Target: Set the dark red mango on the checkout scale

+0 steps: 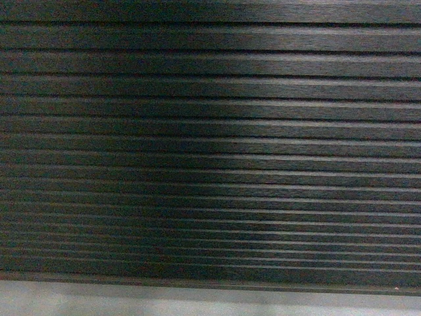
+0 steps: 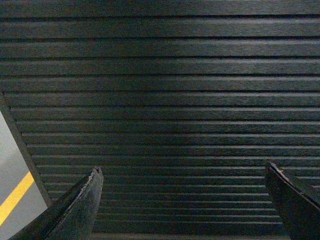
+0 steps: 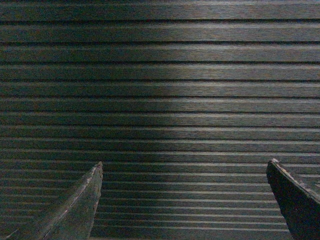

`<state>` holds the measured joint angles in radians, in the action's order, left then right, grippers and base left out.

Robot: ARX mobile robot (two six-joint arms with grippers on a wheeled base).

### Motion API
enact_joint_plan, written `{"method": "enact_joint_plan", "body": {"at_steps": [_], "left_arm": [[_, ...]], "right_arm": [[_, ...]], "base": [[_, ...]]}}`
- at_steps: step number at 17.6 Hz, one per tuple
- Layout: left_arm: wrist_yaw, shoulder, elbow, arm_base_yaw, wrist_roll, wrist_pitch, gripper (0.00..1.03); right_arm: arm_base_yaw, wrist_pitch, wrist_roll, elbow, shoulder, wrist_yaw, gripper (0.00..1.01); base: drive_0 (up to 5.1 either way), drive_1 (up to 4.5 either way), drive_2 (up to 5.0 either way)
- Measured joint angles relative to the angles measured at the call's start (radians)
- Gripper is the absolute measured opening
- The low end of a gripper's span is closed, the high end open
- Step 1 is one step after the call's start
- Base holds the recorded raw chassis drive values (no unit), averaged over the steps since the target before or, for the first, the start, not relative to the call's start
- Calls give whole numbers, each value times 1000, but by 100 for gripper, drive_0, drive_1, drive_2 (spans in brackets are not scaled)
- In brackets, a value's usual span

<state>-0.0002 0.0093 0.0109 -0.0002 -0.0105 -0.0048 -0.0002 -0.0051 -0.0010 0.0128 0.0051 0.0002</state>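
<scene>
The checkout (image 1: 210, 131) front walls off everything from nine through twelve to three o'clock, leaving open room only over the floor (image 2: 10, 170) at eight o'clock in the left wrist view.

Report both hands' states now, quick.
Left hand: open, holding nothing, facing the checkout front.
Right hand: open, holding nothing, facing the same slats.
</scene>
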Motion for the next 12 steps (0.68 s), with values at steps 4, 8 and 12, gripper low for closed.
{"method": "enact_joint_plan", "body": {"at_steps": [4,8,12], "left_arm": [[0,0,0,0,0,0,98],[0,0,0,0,0,0,98],[0,0,0,0,0,0,98]], "right_arm": [[0,0,0,0,0,0,98],[0,0,0,0,0,0,98],[0,0,0,0,0,0,98]], "base": [[0,0,0],[0,0,0],[0,0,0]]}}
